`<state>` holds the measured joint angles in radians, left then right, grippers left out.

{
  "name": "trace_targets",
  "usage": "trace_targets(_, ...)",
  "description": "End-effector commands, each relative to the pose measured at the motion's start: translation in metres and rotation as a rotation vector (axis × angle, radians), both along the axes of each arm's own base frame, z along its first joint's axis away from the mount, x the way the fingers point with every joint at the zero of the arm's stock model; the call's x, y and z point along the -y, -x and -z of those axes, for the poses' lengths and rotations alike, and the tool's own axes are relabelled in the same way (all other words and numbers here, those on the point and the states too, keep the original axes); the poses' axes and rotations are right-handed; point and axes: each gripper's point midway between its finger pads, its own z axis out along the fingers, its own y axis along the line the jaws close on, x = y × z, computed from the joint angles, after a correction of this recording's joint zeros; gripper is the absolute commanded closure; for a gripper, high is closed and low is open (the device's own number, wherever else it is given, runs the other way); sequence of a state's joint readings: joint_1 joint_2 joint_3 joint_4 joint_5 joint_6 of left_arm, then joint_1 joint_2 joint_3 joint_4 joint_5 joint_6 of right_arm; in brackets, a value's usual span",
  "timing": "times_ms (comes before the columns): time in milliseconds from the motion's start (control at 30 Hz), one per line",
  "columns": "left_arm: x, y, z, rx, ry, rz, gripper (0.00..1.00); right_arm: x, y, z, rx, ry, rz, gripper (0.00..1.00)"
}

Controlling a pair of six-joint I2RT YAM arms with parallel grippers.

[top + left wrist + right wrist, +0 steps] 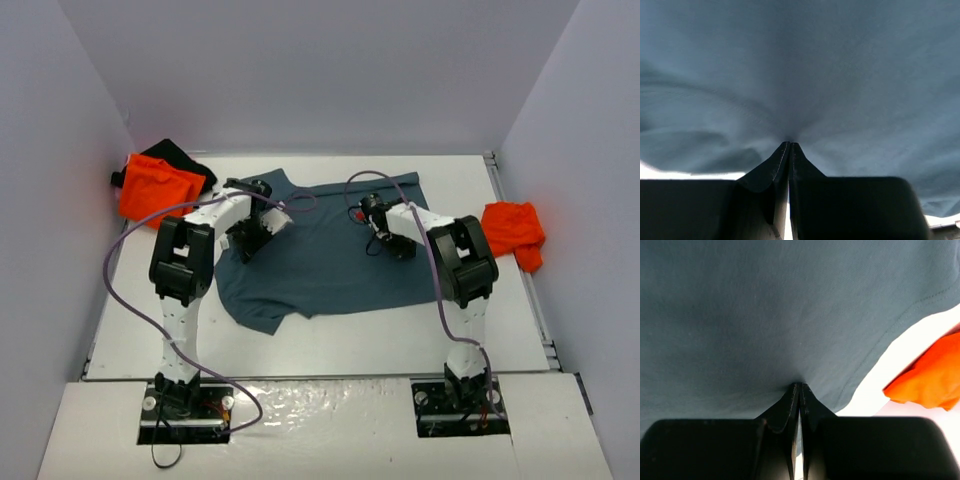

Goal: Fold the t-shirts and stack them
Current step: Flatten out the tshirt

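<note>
- The slate-blue t-shirt [330, 265] lies spread, lightly rumpled, across the middle of the white bench [350, 340], its lower-left corner nearest the arm bases at the bottom of the top view.
- The left arm's fingers [782, 160] are pressed tightly together on the shirt's left part. They pinch a small fold of it, and creases run out from their tips.
- The right arm's fingers [792, 400] are likewise closed tight, their tips on the shirt's right part, close to its hem. Whether any cloth is nipped between them cannot be told.
- One orange t-shirt [512, 232] sits crumpled at the right edge of the bench, just beside the blue one but apart from it.
- In the upper left corner another orange t-shirt [155, 190] lies bunched, with the black t-shirt [185, 155] touching it from behind.
</note>
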<state>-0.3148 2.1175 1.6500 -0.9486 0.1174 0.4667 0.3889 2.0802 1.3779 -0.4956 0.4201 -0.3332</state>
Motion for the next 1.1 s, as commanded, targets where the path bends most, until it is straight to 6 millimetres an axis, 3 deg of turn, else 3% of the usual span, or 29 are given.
trace_targets(0,-0.025,0.035,0.001,-0.176,-0.049,-0.018,1.00,0.019,0.064,0.020,-0.201,0.030,-0.010,1.00)
trace_targets(133,-0.053,0.064,0.009,-0.207,-0.071,-0.031,1.00,0.034,0.103,0.017,-0.270,0.056,-0.035,1.00)
trace_targets(333,-0.077,0.124,0.004,-0.285,-0.040,-0.044,1.00,0.027,0.151,0.022,-0.389,-0.019,-0.090,1.00)
trace_targets(433,-0.079,0.132,-0.004,-0.240,-0.032,-0.048,1.00,0.018,0.143,0.018,-0.335,-0.037,-0.102,1.00)
trace_targets(533,-0.070,0.107,-0.028,-0.112,0.015,-0.071,1.00,0.005,0.109,-0.001,-0.206,-0.058,-0.097,1.00)
trace_targets(733,-0.051,0.028,-0.113,0.198,0.106,-0.114,1.00,-0.023,0.031,-0.070,0.080,-0.078,-0.100,0.98)
trace_targets(867,-0.045,-0.004,-0.158,0.330,0.136,-0.110,0.99,-0.029,0.015,-0.114,0.175,-0.072,-0.117,0.86)
trace_targets(933,-0.050,-0.017,-0.165,0.364,0.102,-0.099,0.90,-0.031,0.008,-0.127,0.208,-0.080,-0.132,0.69)
trace_targets(967,-0.055,-0.026,-0.165,0.376,0.073,-0.094,0.90,-0.032,0.004,-0.133,0.222,-0.082,-0.145,0.62)
trace_targets(1067,-0.067,-0.044,-0.153,0.369,0.009,-0.080,0.95,-0.040,-0.014,-0.134,0.245,-0.088,-0.174,0.56)
